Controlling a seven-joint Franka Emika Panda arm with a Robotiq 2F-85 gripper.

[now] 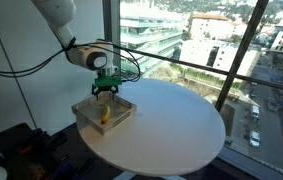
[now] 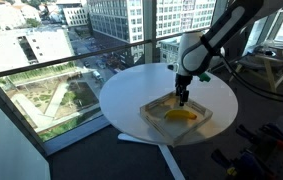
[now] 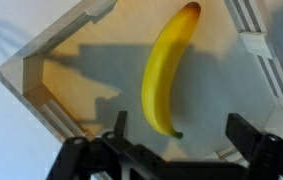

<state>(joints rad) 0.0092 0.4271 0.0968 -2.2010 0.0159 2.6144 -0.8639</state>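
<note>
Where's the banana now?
In the wrist view the banana lies inside the wooden tray, just below the open end effector; the tray sits near the edge of the round table.

All cams share tray (image 3: 91,70); wrist close above.

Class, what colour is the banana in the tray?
The banana is yellow with dark tips, clearest in the wrist view.

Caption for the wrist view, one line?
Open claw hovers above a yellow banana lying in a shallow wooden tray.
</note>
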